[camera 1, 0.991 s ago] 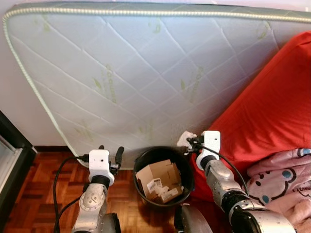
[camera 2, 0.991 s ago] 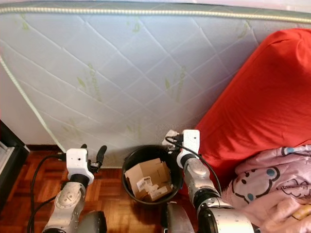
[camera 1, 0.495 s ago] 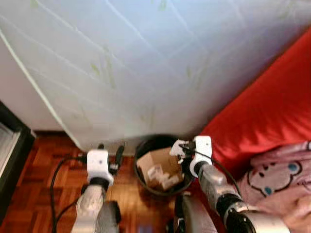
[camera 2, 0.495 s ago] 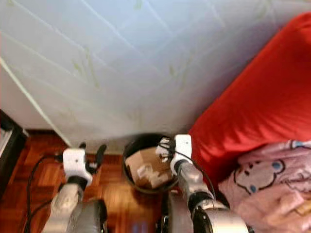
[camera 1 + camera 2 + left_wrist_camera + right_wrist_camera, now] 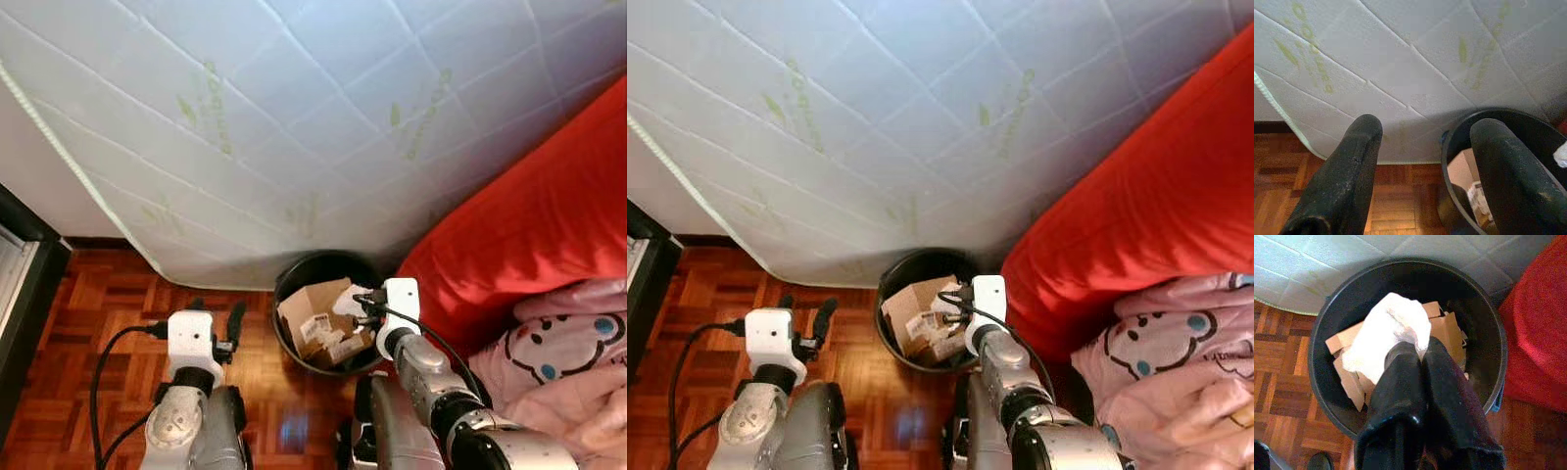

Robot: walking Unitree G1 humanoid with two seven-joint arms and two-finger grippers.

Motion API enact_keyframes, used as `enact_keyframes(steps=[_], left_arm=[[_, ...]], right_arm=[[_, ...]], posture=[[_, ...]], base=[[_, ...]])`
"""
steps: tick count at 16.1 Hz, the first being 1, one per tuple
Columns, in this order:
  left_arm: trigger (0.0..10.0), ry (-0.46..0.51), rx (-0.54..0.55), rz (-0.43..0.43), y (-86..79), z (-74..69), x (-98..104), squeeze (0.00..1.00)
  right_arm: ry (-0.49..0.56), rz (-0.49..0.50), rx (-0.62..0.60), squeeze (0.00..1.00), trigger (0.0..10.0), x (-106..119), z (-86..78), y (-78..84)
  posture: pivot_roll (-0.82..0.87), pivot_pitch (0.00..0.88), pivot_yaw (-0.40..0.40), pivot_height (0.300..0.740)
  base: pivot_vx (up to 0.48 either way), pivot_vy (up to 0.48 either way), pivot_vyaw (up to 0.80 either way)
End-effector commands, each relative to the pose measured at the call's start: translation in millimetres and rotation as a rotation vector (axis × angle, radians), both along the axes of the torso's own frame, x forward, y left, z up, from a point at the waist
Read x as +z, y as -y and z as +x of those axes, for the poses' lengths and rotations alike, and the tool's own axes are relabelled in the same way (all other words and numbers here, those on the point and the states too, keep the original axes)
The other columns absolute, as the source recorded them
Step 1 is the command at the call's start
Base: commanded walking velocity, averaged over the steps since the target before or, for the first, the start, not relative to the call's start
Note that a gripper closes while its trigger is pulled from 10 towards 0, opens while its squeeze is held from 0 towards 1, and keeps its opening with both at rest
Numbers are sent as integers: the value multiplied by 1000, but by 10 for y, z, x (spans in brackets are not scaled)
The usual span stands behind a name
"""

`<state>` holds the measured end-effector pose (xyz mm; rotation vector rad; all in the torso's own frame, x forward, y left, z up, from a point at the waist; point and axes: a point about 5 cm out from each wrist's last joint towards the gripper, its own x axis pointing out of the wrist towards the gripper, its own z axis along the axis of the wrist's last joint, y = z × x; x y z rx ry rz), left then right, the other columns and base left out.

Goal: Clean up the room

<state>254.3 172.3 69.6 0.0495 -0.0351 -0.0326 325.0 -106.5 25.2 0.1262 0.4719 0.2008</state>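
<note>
A black round bin (image 5: 290, 284) stands on the parquet against the mattress, with cardboard pieces (image 5: 312, 311) inside. My right gripper (image 5: 361, 304) hangs over the bin's right half, shut on a crumpled white tissue (image 5: 345, 298). In the right wrist view the tissue (image 5: 1386, 335) bulges from the closed fingertips (image 5: 1400, 357), directly above the cardboard and inside the bin's rim (image 5: 1320, 328). My left gripper (image 5: 217, 318) is held left of the bin, open and with nothing in it. Its two fingers (image 5: 1354, 166) stand wide apart in the left wrist view, with the bin (image 5: 1458, 131) beyond.
A white quilted mattress (image 5: 294, 117) leans on the wall right behind the bin. A red cushion or sofa (image 5: 529, 225) presses close at the right, with a pink blanket (image 5: 573, 352) below it. Dark furniture (image 5: 18, 284) edges the left. Parquet floor (image 5: 98, 294) lies between.
The camera has tipped down and closer. My right gripper has carried the white tissue from the bin's far right rim to above its contents. The left gripper stays open beside the bin.
</note>
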Motion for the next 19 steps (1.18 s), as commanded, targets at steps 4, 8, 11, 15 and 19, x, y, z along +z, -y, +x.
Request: enact_keyframes(steps=[4,8,11,15,19], left_arm=[[10000,-31,-16,0,33,-28,-30,0],[10000,-33,-16,1,38,-32,-21,0],[10000,-39,-15,0,40,-30,-7,0],[10000,-48,-11,0,38,11,-14,0],[10000,-60,-8,-6,43,114,-33,0]], right_arm=[[-28,6,-4,1000,10000,-84,-71,22],[-25,60,19,1000,10000,-65,-64,-26],[-30,64,23,1000,10000,-71,-69,-32],[-23,43,-4,63,10000,-62,-53,32],[-1,60,-87,0,10000,-107,-97,234]], posture=[[56,308,-91,618],[56,308,-91,618],[56,308,-90,618],[49,298,-90,618],[31,267,-87,638]], base=[[0,0,0],[0,0,0],[0,0,0],[0,0,0],[0,0,0]])
